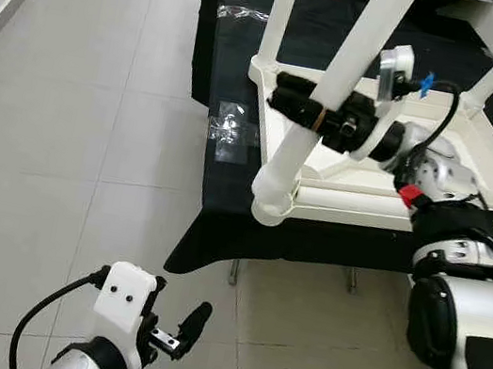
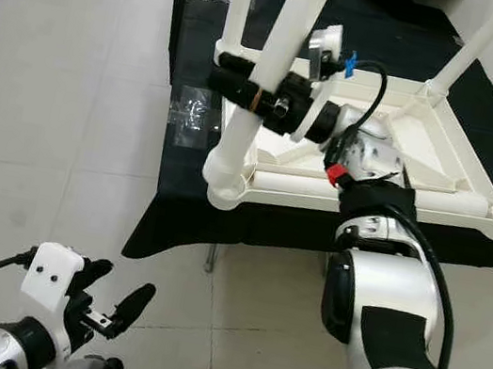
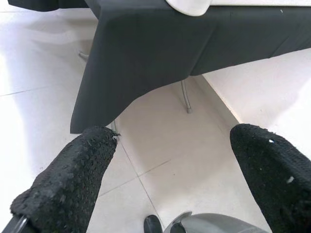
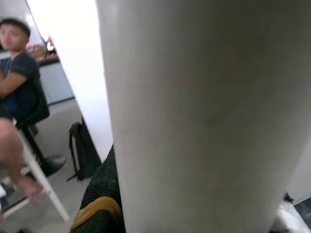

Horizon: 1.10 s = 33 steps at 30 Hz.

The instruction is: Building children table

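Before me a black cloth (image 1: 220,228) drapes over a low stand with thin metal legs (image 3: 186,99) on the pale tiled floor (image 1: 95,120). Clear tape is stuck at the cloth's edge. Off by a white wall, I see a seated person (image 4: 17,97) beside a black backpack (image 4: 85,150).

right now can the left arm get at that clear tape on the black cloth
Probably not as it stands. The left gripper hangs low over the floor tiles, open, well short of the clear tape up on the black cloth. Nothing blocks it, but the arm would have to rise and stretch forward.
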Available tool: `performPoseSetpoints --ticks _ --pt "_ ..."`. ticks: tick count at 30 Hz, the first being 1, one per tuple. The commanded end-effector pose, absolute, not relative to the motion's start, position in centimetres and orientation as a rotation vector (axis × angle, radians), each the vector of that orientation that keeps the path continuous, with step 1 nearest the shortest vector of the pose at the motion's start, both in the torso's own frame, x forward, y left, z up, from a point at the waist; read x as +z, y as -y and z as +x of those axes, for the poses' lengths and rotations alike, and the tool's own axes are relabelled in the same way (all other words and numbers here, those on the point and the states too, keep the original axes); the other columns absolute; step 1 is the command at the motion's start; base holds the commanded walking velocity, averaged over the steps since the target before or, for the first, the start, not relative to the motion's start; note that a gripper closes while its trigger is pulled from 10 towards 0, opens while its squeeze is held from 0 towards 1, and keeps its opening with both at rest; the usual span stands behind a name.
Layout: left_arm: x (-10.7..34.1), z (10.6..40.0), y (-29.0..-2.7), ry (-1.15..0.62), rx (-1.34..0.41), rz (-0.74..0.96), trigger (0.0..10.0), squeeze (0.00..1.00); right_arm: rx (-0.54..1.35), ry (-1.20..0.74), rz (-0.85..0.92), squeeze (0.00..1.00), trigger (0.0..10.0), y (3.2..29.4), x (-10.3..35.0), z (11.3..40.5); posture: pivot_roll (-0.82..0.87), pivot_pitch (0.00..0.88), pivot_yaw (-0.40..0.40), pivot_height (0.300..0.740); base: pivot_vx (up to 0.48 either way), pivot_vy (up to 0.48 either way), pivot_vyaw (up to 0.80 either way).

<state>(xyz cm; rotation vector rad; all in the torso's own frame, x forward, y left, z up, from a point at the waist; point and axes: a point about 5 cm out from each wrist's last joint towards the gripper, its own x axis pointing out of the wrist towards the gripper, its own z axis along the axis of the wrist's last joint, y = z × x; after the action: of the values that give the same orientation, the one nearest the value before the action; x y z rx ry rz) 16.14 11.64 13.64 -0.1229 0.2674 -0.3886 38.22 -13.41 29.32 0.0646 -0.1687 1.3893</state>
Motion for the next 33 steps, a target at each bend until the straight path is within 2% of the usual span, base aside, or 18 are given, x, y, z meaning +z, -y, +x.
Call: performPoseSetpoints --ticks 1,19,33 --pt "13.6 15.7 -11.4 -0.287 -0.405 -0.125 10.0 0.0 1.421 0.182 0.022 0.0 10.0 13.3 29.7 38.1 0.18 0.206 -0.136 0.74 0.0 0.0 0.0" --pt "13.5 14.7 -11.6 -0.312 -0.408 -0.12 10.0 0.0 1.461 0.141 -0.093 0.0 10.0 14.2 28.2 37.9 0.19 0.189 -0.125 0.74 0.0 0.0 0.0" --pt "13.6 14.7 -11.7 -0.317 -0.407 -0.116 10.0 0.0 1.321 0.168 -0.132 0.0 10.0 14.3 28.6 38.6 0.19 0.201 -0.123 0.74 0.0 0.0 0.0"
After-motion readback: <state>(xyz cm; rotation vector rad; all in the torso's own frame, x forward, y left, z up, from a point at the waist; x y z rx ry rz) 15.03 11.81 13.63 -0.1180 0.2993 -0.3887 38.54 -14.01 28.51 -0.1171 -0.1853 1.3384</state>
